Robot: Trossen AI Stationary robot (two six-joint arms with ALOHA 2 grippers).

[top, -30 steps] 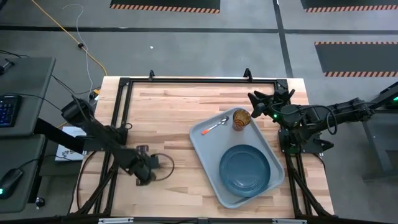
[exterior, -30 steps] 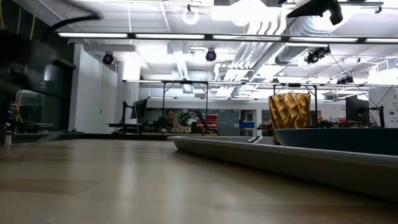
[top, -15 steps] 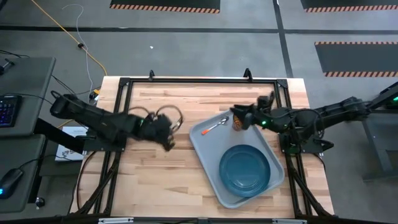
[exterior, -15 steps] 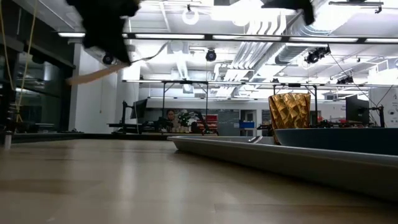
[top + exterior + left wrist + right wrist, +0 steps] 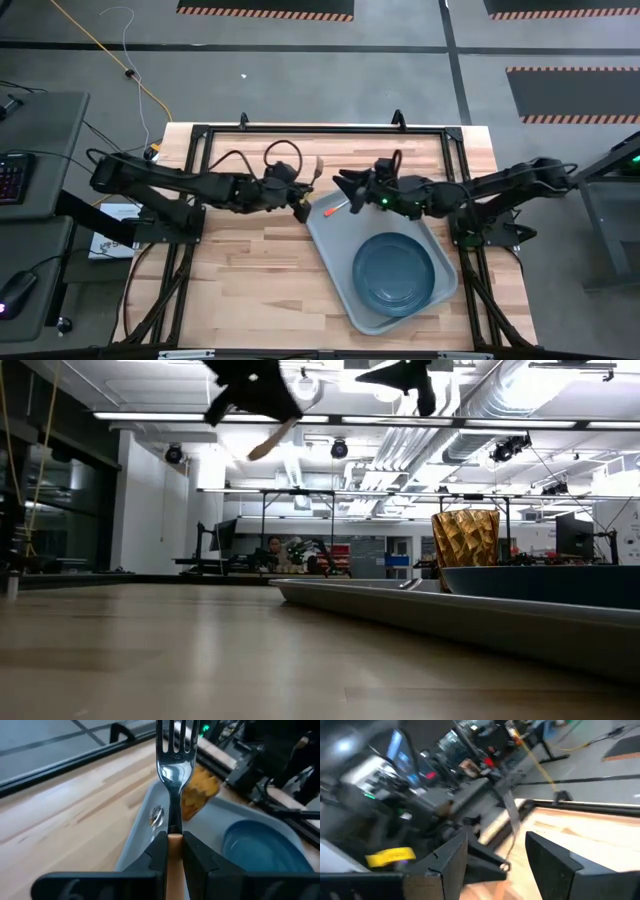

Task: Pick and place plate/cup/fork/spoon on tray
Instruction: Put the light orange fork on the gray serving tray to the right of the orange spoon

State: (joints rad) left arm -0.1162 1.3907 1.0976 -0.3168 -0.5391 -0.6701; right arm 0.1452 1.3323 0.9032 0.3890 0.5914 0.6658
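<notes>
My left gripper [image 5: 298, 202] is shut on the fork [image 5: 175, 767], held in the air just left of the tray's far-left corner. The pale grey-blue tray [image 5: 330, 262] lies at the table's right. It carries the dark blue plate [image 5: 395, 272], the spoon [image 5: 342, 206] and the amber cup [image 5: 200, 795]. In the high view my right arm hides the cup. My right gripper [image 5: 347, 187] is open and empty, above the tray's far-left corner, facing the left gripper. The cup [image 5: 465, 538] and plate [image 5: 540, 582] also show in the low view. My left gripper pinches the fork's tan handle [image 5: 174, 840] between its two fingers, close to where the metal neck begins. The fork stands across the fingers, with its tines [image 5: 176, 737] up and its handle down. The fork is lifted well clear of the table.
A black frame [image 5: 320, 130] runs along the table's far edge and sides. Bare wood [image 5: 240, 270] lies left of the tray. In the low view, both grippers [image 5: 250, 385] show high above the table.
My left gripper has risen from the table's near left. It has gone toward the far edge and to the right, up to the tray's far-left corner, carrying the fork clear of the table. My right gripper has gone leftward over the tray's far end.
</notes>
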